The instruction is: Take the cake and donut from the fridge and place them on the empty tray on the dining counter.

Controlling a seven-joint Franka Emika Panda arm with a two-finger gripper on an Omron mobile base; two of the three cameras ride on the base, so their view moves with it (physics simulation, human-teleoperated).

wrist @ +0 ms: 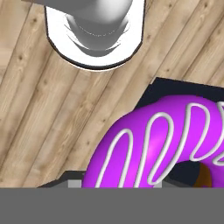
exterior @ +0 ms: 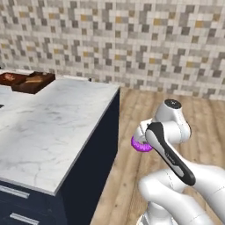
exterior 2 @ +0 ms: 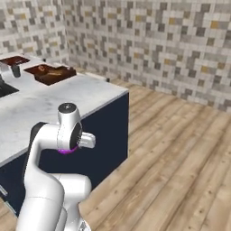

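Your end effector gripped the purple-iced donut low at centre frame, beside the worktop; you were best advised to lift clear of its edge before carrying toward the trays at upper left

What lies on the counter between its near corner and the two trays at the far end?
In the left base view, bare marble: the counter carries nothing between its corner and the trays.
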